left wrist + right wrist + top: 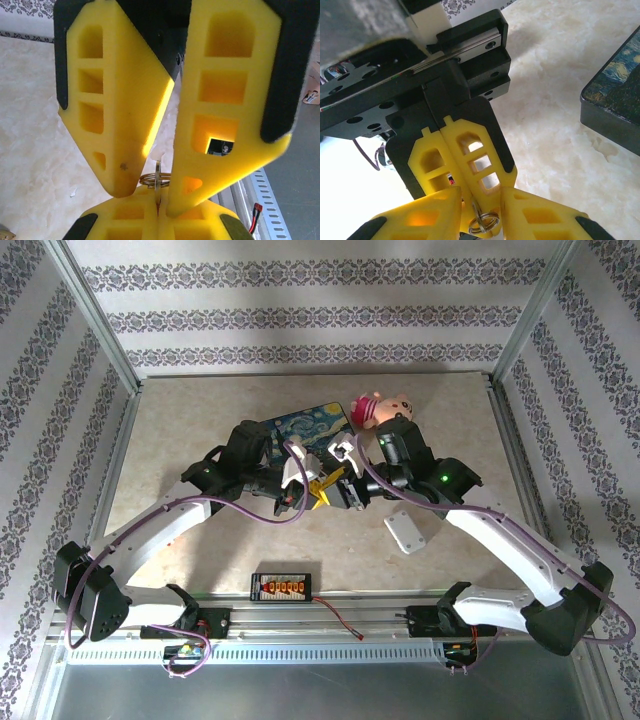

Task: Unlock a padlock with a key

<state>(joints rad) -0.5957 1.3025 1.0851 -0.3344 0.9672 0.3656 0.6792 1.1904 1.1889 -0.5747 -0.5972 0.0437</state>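
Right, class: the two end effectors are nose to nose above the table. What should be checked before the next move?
1. Left end effector shut on the key: ok.
2. Right end effector jaws either side of the key ring: ok.
3. Right grip on the ring: cannot tell.
4. Box apart from the fingertips: ok.
5. Purple cable free of the fingers: ok.
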